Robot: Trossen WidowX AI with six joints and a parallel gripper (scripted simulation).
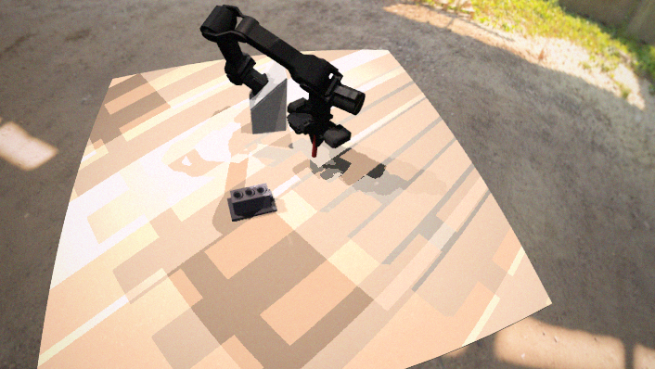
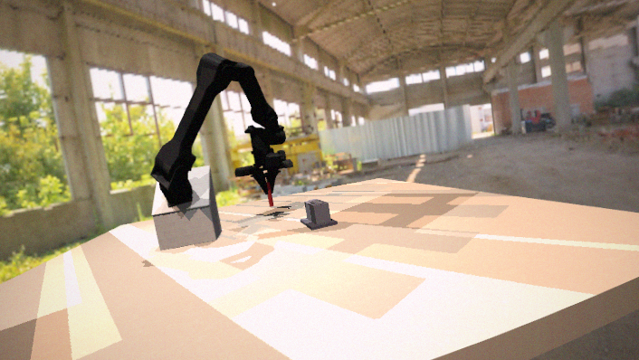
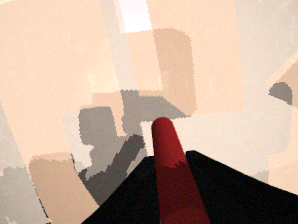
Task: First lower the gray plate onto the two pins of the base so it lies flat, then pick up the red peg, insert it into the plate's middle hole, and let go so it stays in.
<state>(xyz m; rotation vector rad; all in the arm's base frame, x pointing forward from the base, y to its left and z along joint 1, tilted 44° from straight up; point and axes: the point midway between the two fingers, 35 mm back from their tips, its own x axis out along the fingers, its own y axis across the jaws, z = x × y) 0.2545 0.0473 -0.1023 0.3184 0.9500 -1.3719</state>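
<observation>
Patterned tabletop [image 1: 288, 320] [image 2: 317, 298] [image 3: 60, 55]; three-holed gray block [image 1: 251, 204] [image 2: 319, 213].

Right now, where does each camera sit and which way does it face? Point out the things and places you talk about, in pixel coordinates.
Top: high above the table [image 1: 315, 278], looking down at a slant; the whole arm shows.
Exterior: low beyond a table edge, looking across toward the hall; the whole arm shows side-on.
Wrist: on the arm's end, looking down along the fingers at the tabletop; only they show, around the red peg [image 1: 314, 147] [image 2: 271, 195] [image 3: 170, 145].
Top and exterior share the base [image 1: 253, 211] [image 2: 319, 213].

Peg [image 1: 314, 147] [image 2: 271, 195] [image 3: 172, 165] between gripper [image 1: 317, 139] [image 2: 269, 189] [image 3: 170, 163] fingers; plate [image 1: 250, 191] [image 2: 316, 203] on base [image 1: 253, 214] [image 2: 319, 224], beside arm pedestal [image 1: 269, 116] [image 2: 187, 228].
</observation>
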